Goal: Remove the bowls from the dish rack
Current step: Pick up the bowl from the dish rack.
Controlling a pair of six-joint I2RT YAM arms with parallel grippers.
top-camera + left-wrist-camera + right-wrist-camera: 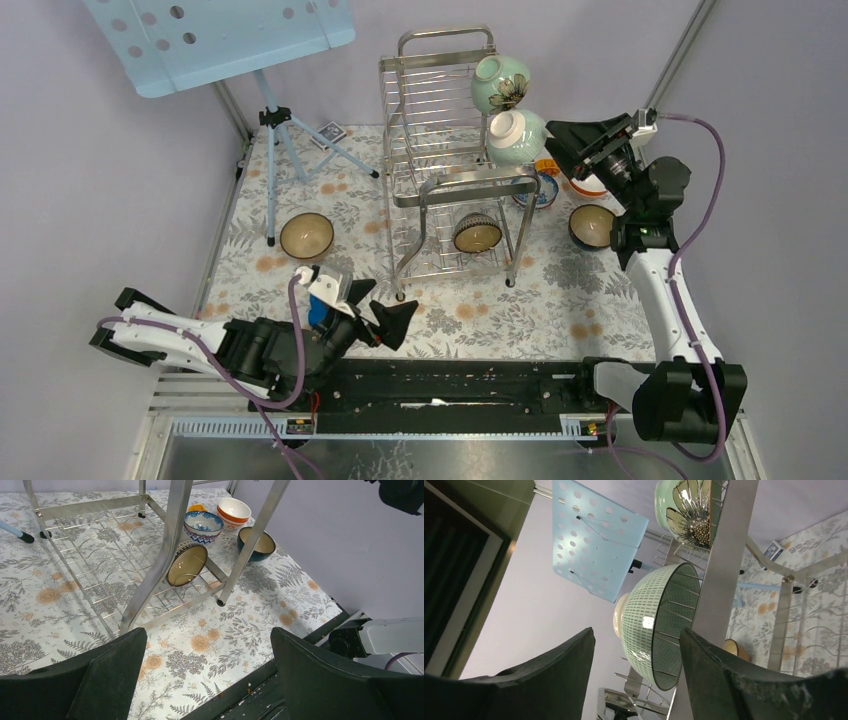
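The steel dish rack (pixel 440 110) stands mid-table. On the right side of its upper tier sit two pale green bowls on edge: a flowered one (pixel 500 82) and a dash-patterned one (pixel 516 136) (pixel 659 625). My right gripper (pixel 553 147) (pixel 636 635) is open beside the dash-patterned bowl, whose rim lies just ahead between the fingers, apart from both. A patterned bowl (pixel 477 232) (pixel 186 564) leans on the lower tier. My left gripper (pixel 385 305) (pixel 207 635) hovers open and empty over the cloth near the rack's front.
On the cloth lie a brown bowl (pixel 306 236) at left, and at right a dark teal bowl (pixel 591 225), a blue-and-white bowl (pixel 202 525) and an orange-white bowl (pixel 233 511). A pale blue perforated stand (pixel 220 40) on a tripod (pixel 280 130) stands back left.
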